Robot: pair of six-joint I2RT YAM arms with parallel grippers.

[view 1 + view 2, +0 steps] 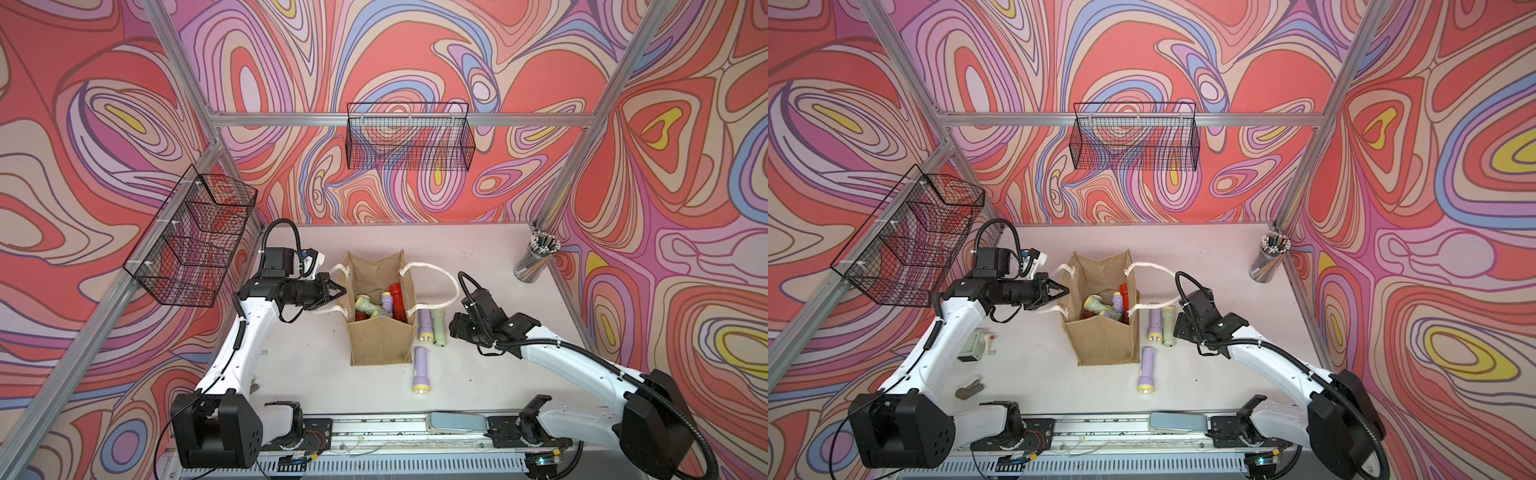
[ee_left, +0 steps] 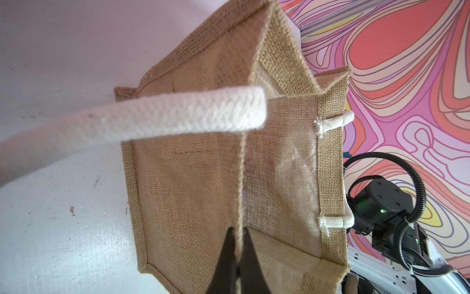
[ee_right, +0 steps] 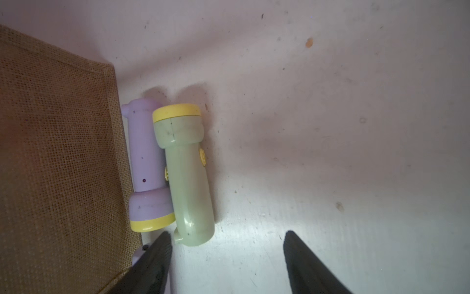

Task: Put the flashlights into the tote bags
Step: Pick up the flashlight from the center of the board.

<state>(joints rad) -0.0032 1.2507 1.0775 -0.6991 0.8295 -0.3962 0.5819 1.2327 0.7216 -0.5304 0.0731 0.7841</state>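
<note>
Black-fingered, the right tool (image 3: 227,236) hangs low over the worktop (image 3: 330,127) with its jaws apart and empty. It is just short of the tail of a pale green flashlight (image 3: 185,178), which lies touching a lilac flashlight (image 3: 146,157) beside the jute tote bag (image 3: 56,152). They look like light, hard, slick plastic. I'd grip the green one across its straight barrel, not its flared yellow head. The left tool (image 2: 237,247) is pinched together on the bag's floppy rim. Several bagged flashlights (image 1: 368,307) lie inside, and a second lilac flashlight (image 1: 420,370) lies near the bag's front corner.
</note>
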